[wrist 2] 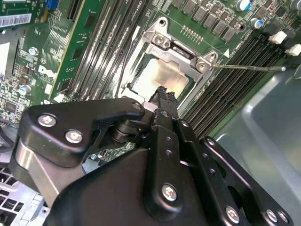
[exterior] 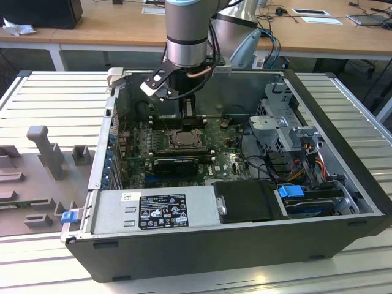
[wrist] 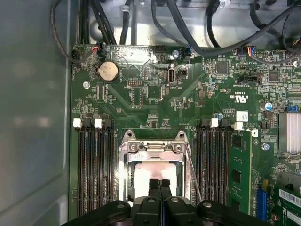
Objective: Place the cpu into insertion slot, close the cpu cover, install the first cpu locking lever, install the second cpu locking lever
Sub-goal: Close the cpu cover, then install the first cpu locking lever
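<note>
The insertion slot (exterior: pixel 182 139) sits in the middle of the green motherboard (exterior: pixel 211 156) inside the open computer case. The cpu (wrist 2: pixel 160 75) (wrist: pixel 146 174), with its dull silver top, lies in the slot. The cpu cover (wrist 2: pixel 181 51) (wrist: pixel 155 147) lies flat around it, and the chip shows through its window. My gripper (exterior: pixel 188 111) (wrist 2: pixel 163 93) (wrist: pixel 159 184) hangs just above the cpu's edge, its black fingertips shut together on nothing. A thin locking lever (wrist 2: pixel 249 68) (wrist: pixel 194 174) sticks out beside the slot, over the memory slots.
Black memory slots (wrist: pixel 94 169) (wrist: pixel 214 165) flank the socket on both sides. A long black card (exterior: pixel 177 164) lies nearer the exterior view's front. Cables (wrist: pixel 188 28) run along the board's edge. A power supply (exterior: pixel 153 211) and a drive cage (exterior: pixel 285 125) stand within the case walls.
</note>
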